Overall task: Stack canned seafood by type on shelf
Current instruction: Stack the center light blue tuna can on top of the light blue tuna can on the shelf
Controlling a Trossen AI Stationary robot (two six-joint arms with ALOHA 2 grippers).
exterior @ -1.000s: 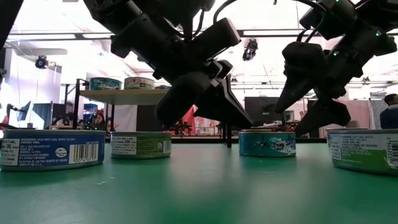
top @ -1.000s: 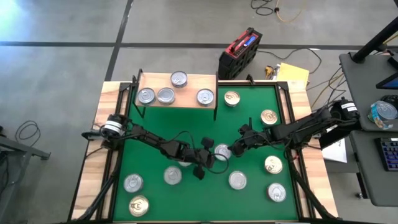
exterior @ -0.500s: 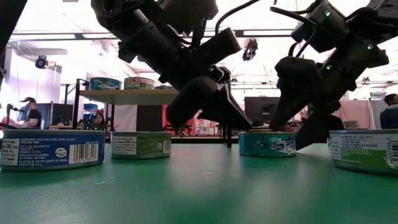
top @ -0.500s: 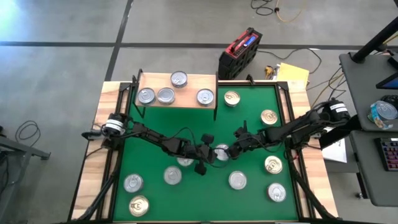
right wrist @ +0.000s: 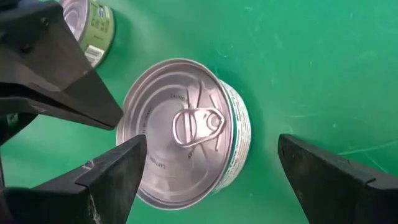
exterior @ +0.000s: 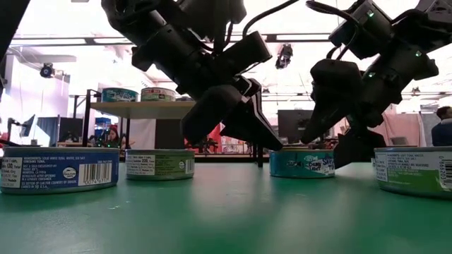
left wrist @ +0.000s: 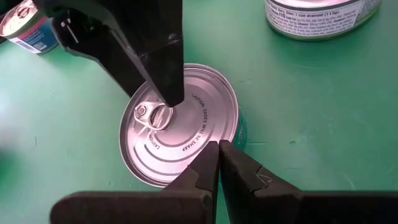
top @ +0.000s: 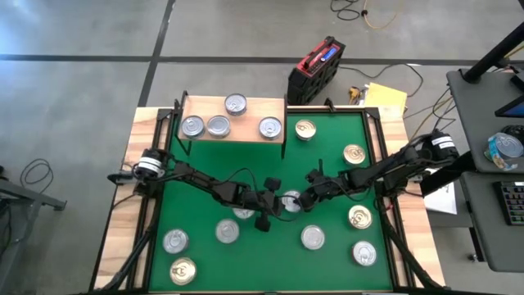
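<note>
though hanging clear above the mat a second ago, now dropped low: right gripper (top: 300, 200), fingers (right wrist: 109, 171) spread wide and released, at the teal-sided tin (top: 291, 201) in the middle of the green mat (top: 246, 168), nothing clamped yet. seen from its own wrist, one finger over the silver pull-tab lid, the other out beyond the tin's side. left gripper (top: 270, 206) edged in beside it too, clenched on nothing, tip just at the tin's rim. tin flat on the mat, well apart from the shelf (top: 250, 111) at the far left corner. on the shelf, four silver-topped tins (top: 218, 125) side by side, none stacked. means, most likely, a pickup about to start: closing on the tin's wall next, then lift and carry to the shelf. plenty of other tins (top: 313, 238) loose on the mat, so early in the job.
</note>
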